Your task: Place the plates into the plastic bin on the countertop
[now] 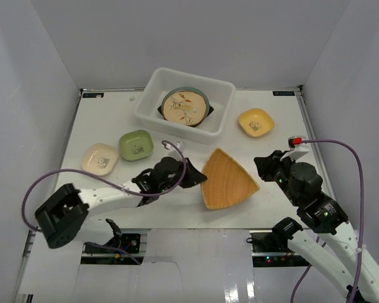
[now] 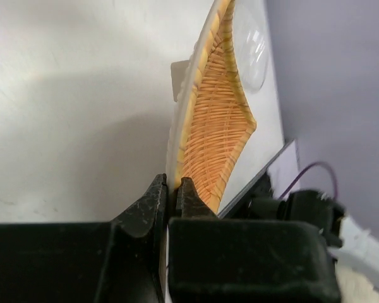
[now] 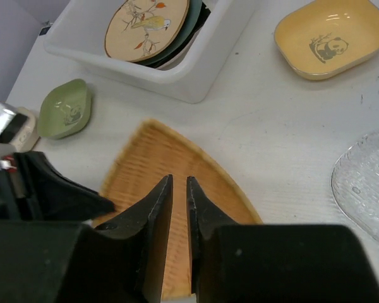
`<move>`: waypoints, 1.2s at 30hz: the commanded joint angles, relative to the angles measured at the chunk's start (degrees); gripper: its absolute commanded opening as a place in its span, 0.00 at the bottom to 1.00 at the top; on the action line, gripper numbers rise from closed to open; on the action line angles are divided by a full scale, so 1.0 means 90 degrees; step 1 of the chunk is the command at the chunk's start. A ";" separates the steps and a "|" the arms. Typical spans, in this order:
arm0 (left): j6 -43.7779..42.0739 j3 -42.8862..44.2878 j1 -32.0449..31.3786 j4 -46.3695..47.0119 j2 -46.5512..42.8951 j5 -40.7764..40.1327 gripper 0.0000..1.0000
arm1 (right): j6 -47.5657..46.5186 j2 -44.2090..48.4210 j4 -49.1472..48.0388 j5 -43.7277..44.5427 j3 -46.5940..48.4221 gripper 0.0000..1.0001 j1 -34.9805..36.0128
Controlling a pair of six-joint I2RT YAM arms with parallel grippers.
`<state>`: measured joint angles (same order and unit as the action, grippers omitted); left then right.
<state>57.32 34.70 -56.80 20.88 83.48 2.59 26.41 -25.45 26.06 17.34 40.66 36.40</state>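
The woven tan triangular plate is in front of the plastic bin, tilted on edge in the left wrist view. My left gripper is shut on its left rim. My right gripper is to the plate's right, above it. Its jaws are almost together with nothing between them. The bin holds a stack of plates topped by the cream painted round plate, also in the right wrist view.
On the countertop lie a small yellow dish right of the bin, and a green dish and a cream dish at the left. A clear glass plate lies near my right gripper. White walls enclose the sides.
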 commanded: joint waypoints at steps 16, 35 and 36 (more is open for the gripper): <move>-0.1769 0.4911 0.4113 -0.1997 0.1102 0.0249 0.00 | -0.0308 0.0006 -0.0093 0.0349 -0.0103 0.12 0.0018; -0.2111 0.6565 0.4641 -0.3053 0.3576 0.0700 0.93 | -0.0054 -0.0266 -0.0093 0.0553 -0.1148 0.33 0.0018; -0.2256 0.6526 0.4650 -0.3092 0.3508 0.0650 0.98 | -0.0035 -0.0345 -0.0151 0.0602 -0.1178 0.37 0.0018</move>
<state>40.10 92.75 -14.76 -5.17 118.93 9.50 25.54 -26.74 26.87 20.49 31.07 36.40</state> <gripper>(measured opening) 0.951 0.355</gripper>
